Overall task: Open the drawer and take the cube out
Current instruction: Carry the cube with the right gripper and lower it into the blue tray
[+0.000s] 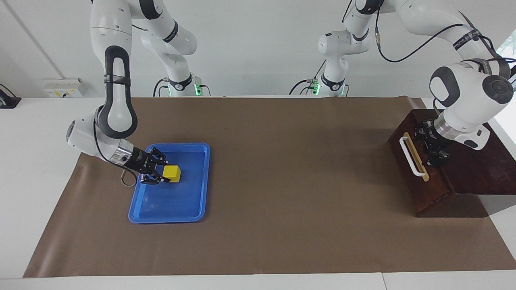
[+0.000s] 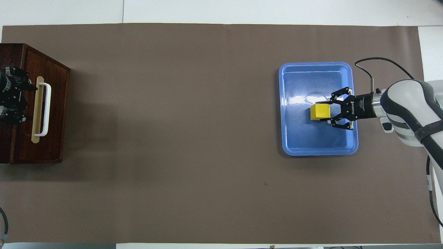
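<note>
The small yellow cube (image 1: 173, 173) (image 2: 319, 112) is inside the blue tray (image 1: 169, 220) (image 2: 318, 152), toward the right arm's end of the table. My right gripper (image 1: 167, 172) (image 2: 327, 111) reaches in low and sideways and is shut on the cube; I cannot tell whether the cube rests on the tray floor. The dark wooden drawer (image 1: 419, 189) (image 2: 52, 103) with its white bar handle (image 1: 411, 157) (image 2: 45, 109) looks shut in its box at the left arm's end. My left gripper (image 1: 434, 155) (image 2: 15, 98) hangs open just over the box top, by the drawer front's upper edge, holding nothing.
A brown mat (image 1: 282, 181) (image 2: 173, 138) covers the table between the tray and the drawer box. A cable (image 1: 128, 182) loops from the right wrist beside the tray (image 2: 377, 62).
</note>
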Motion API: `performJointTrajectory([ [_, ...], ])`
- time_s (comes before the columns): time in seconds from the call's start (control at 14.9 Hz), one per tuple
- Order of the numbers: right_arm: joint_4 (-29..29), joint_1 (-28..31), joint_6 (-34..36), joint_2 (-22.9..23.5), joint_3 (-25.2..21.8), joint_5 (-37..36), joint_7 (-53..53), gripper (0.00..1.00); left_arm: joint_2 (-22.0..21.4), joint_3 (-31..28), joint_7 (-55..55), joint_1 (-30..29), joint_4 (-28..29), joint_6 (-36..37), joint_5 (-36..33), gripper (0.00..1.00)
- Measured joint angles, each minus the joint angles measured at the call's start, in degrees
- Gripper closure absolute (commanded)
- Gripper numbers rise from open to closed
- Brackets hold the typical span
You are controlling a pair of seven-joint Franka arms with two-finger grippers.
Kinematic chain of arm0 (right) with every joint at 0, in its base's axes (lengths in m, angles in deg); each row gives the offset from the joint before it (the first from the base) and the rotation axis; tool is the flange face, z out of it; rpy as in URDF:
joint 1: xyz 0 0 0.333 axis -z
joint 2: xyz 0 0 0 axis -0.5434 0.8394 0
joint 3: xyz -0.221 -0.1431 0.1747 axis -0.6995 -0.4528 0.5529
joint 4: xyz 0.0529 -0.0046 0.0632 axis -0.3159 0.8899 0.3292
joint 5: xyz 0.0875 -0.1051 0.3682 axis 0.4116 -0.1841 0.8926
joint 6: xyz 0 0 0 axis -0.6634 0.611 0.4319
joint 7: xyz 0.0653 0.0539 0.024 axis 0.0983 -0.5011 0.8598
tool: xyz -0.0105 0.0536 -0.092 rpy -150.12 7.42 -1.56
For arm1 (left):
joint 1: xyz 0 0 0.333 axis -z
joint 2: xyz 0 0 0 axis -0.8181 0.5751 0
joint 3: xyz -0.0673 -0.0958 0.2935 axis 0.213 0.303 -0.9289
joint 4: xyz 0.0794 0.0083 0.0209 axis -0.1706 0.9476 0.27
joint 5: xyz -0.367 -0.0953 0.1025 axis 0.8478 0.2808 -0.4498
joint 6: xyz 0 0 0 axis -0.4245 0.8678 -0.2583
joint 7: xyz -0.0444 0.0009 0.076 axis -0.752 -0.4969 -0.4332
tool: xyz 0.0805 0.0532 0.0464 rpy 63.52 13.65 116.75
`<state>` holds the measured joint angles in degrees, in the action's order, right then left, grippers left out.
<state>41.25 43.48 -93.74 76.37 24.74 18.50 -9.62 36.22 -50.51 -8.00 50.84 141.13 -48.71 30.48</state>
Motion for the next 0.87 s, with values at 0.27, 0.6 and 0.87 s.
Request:
performJointTrajectory([
  [0.27,0.5,-0.1,-0.7,0.0,0.0,0.0,0.5,1.0,-0.6,0.7,-3.7,-1.6,0.0,-0.1,0.2,0.0],
  [0.6,1.4,-0.7,-2.1,-0.3,0.0,0.0,2.3,1.0,-0.7,1.0,-4.0,-1.9,0.1,-0.1,0.5,0.0],
  [0.87,1.7,-1.3,-2.2,-0.5,0.0,0.0,2.3,0.19,-0.6,1.1,-4.0,-1.1,0.7,-0.1,0.0,0.0],
])
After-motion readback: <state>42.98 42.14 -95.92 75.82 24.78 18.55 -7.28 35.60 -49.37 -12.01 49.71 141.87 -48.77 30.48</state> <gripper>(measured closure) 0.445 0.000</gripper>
